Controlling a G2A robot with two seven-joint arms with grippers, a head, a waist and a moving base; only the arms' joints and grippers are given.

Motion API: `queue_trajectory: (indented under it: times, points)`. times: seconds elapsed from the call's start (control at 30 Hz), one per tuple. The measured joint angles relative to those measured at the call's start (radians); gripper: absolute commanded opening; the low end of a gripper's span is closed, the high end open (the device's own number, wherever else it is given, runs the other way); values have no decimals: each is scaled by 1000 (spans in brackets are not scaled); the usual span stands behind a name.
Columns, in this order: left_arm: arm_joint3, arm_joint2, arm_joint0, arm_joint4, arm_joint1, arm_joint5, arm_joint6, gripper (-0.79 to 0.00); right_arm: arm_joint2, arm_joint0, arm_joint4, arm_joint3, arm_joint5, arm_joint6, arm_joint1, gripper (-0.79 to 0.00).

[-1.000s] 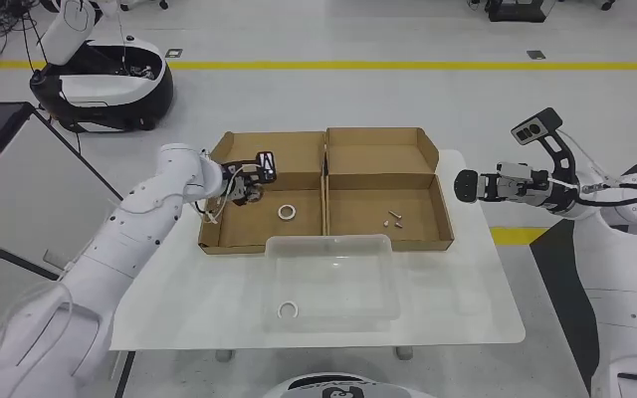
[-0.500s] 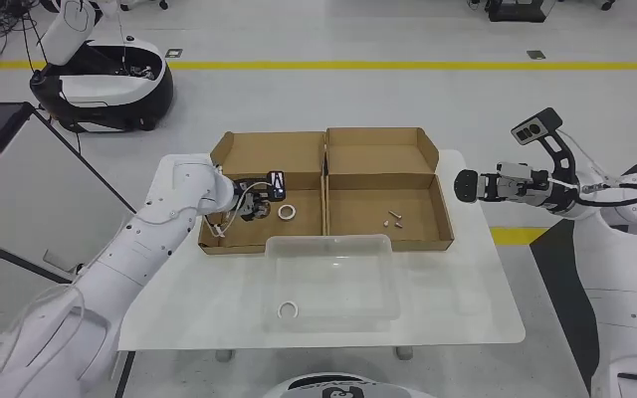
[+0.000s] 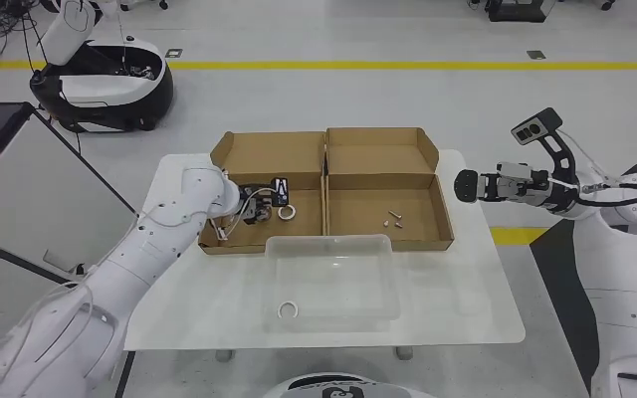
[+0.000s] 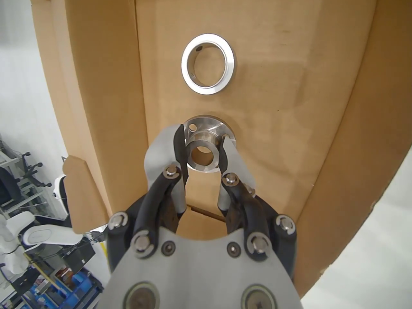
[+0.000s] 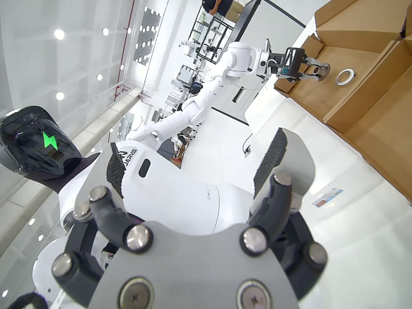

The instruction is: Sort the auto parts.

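Flanged hub [image 4: 206, 123], clamped at its neck by the left tool [image 4: 202, 143], sits low in the left cardboard box [image 4: 289, 65], flange toward the floor, just beside the loose ring [image 4: 207, 88]; the right tool [image 5: 196, 144], spread and empty, stands well apart.

Left cardboard box [image 3: 304, 231]: left gripper [image 4: 201, 144] clamping flanged bushing [image 4: 206, 124] sits mid-floor, metal ring [image 4: 208, 64] just right of it, walls all round. Right cardboard box [image 3: 358, 214] floor open except three small metal parts.

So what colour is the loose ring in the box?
The ring is silver, clearest in left wrist view.
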Motion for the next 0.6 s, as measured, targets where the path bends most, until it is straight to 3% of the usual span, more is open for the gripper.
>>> queue_trajectory:
  times: [0.3, 0.47, 0.6]
  points:
    - [74, 27, -19, 21, -23, 2, 42, -785, 0, 0, 0, 0, 0, 0, 0, 0]
    - [100, 33, -26, 28, -32, 2, 56, -422, 0, 0, 0, 0, 0, 0, 0, 0]
    - [114, 36, -33, 31, -38, -4, 63, -413, 0, 0, 0, 0, 0, 0, 0, 0]
